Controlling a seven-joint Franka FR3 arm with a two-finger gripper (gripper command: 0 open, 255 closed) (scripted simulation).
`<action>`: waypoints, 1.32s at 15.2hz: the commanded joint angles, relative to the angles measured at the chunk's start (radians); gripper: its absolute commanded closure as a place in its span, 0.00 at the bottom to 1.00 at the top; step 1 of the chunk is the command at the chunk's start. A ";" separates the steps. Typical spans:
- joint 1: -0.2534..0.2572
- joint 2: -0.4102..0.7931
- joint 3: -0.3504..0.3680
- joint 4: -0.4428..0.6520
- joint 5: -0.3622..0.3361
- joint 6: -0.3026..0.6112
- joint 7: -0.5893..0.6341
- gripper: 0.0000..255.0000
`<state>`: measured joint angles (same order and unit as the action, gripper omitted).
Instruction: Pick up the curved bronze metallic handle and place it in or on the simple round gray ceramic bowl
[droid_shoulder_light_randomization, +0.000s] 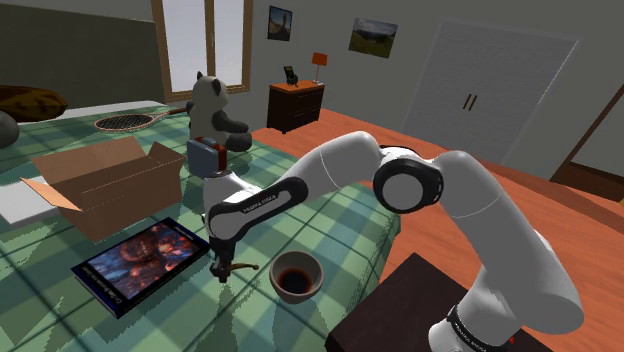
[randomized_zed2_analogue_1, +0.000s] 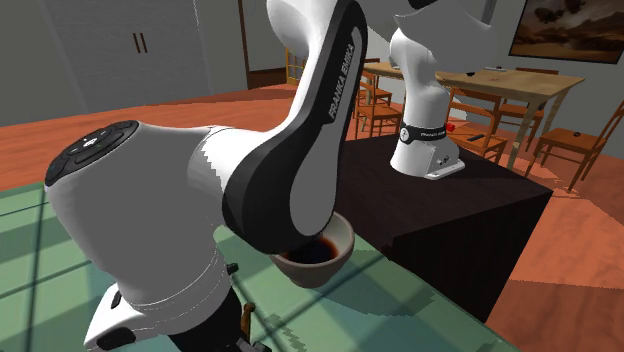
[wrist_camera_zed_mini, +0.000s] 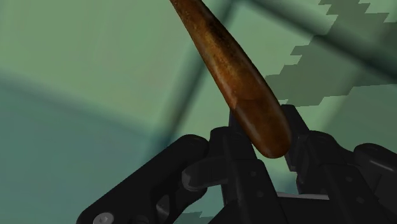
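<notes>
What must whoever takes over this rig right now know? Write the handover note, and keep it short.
Pincer: shut on one end of the curved brown handle, low over the green checked bedcover. Whether the handle is clear of the cover cannot be told.
Bowl: round, dark inside, upright on the cover, just to the shoulder view's right of the pincer. The handle is not in it.
Done: the grasp.
Left: lift the handle, carry it over the bowl, and release it there.
</notes>
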<state>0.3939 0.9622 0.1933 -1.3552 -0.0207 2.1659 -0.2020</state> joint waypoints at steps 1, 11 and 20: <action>-0.003 -0.023 0.002 -0.013 0.002 -0.010 0.000 1.00; -0.011 -0.117 0.011 -0.036 0.010 -0.080 0.007 1.00; -0.017 -0.189 0.019 -0.033 0.017 -0.155 0.012 1.00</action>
<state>0.3772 0.7808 0.2110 -1.3913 -0.0043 2.0218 -0.1911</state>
